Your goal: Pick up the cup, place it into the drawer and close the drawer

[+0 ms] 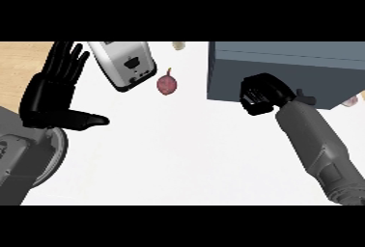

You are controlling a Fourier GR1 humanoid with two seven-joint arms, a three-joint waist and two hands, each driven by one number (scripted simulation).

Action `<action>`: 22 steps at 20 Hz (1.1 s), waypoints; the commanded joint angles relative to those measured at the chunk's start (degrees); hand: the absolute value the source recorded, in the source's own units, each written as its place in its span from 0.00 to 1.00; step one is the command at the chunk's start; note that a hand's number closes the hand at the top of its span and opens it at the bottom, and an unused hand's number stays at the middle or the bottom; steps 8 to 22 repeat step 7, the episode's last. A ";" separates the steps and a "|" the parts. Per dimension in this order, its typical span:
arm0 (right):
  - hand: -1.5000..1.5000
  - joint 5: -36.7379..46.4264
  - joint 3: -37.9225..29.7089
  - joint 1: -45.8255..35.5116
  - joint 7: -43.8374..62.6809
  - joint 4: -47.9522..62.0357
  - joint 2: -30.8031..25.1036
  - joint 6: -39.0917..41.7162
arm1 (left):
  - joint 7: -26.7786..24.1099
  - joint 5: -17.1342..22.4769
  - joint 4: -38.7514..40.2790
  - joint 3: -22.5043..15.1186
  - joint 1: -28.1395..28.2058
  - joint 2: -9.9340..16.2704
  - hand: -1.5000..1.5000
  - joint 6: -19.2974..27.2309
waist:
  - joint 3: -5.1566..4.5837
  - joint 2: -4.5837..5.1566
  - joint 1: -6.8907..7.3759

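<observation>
One view only, from my head, looking steeply down at a white table (185, 159). My right hand (262, 94) is at the front face of a grey-blue drawer unit (285, 67) on the right, fingers curled tight against its lower edge. I cannot tell whether they wrap anything; the cup itself shows nowhere in this view, so it may be hidden in that fist or already inside. I judge the fist is there either to let go of the cup or to push the drawer shut. The drawer's inside is hidden from me, and I cannot tell if it stands open.

My left hand (53, 91) rests at the left edge, open, fingers straight up, thumb out, holding nothing. It is simply out of the way.

Between my hands lies a silver toaster (125, 62), tilted, and just beside it a small reddish-purple vegetable (167, 83), both untouched and well apart from the drawer.
</observation>
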 commanded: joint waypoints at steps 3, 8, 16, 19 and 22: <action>1.00 -2.60 -5.56 -6.11 5.53 4.06 -6.11 -0.51 | -0.76 -0.37 0.99 -0.71 0.43 -1.03 0.00 -1.35 | 0.70 2.72 1.43; 1.00 -2.89 -5.95 -5.02 3.53 4.03 -5.58 -1.94 | -1.18 -1.25 1.16 -0.85 -0.01 -1.23 0.00 -1.14 | 0.74 2.65 1.29; 1.00 -2.89 -5.95 -5.02 3.53 4.03 -5.58 -1.94 | -1.18 -1.25 1.16 -0.85 -0.01 -1.23 0.00 -1.14 | 0.74 2.65 1.29; 1.00 -2.89 -5.95 -5.02 3.53 4.03 -5.58 -1.94 | -1.18 -1.25 1.16 -0.85 -0.01 -1.23 0.00 -1.14 | 0.74 2.65 1.29; 1.00 -2.89 -5.95 -5.02 3.53 4.03 -5.58 -1.94 | -1.18 -1.25 1.16 -0.85 -0.01 -1.23 0.00 -1.14 | 0.74 2.65 1.29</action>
